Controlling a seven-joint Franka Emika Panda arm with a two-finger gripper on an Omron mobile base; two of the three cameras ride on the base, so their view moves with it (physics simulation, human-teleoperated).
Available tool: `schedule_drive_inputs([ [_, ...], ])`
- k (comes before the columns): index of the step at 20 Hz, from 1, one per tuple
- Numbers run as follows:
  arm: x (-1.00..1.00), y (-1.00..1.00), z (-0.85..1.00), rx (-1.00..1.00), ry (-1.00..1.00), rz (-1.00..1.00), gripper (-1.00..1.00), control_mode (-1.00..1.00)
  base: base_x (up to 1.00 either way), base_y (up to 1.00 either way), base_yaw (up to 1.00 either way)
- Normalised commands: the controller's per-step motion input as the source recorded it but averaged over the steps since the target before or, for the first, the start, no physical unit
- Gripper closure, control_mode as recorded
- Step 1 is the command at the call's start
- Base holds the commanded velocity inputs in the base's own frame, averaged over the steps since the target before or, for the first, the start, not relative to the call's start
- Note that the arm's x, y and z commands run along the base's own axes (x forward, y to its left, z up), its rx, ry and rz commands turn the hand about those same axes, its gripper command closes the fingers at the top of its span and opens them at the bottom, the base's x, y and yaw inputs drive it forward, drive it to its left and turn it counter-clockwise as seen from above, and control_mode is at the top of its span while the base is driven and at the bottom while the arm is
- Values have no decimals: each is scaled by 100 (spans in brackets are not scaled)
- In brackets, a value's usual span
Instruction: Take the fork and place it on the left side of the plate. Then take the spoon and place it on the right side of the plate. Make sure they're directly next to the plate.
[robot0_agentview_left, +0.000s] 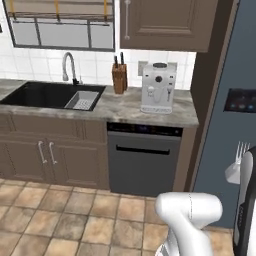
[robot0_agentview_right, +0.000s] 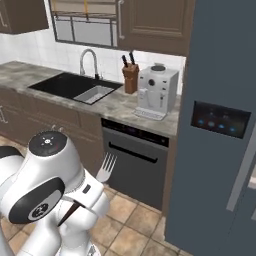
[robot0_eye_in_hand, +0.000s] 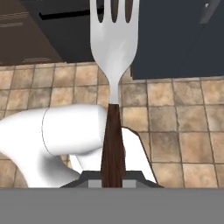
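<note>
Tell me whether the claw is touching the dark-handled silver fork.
Touching. In the hand view the claw grips the brown handle of the silver-tined fork, which rises straight from between its fingertips.

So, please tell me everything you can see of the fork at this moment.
The fork has a shiny silver head with four tines and a narrow neck that joins a long dark brown handle, which looks like wood. It is held by the low end of its handle, where the fingers are, and it is carried in the air, with tile floor and dark cabinet fronts behind it. In the right base view its tines point up. Nothing else touches it.
</note>
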Motion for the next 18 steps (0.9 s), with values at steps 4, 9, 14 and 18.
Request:
schedule_drive_inputs([
  [4,0,0,0,0,0,0,100,100,-44,-37,32],
  [9,0,0,0,0,0,0,100,100,-74,-36,35],
  [14,0,0,0,0,0,0,100,100,-88,-37,35],
  [18,0,0,0,0,0,0,100,100,-97,-36,35],
])
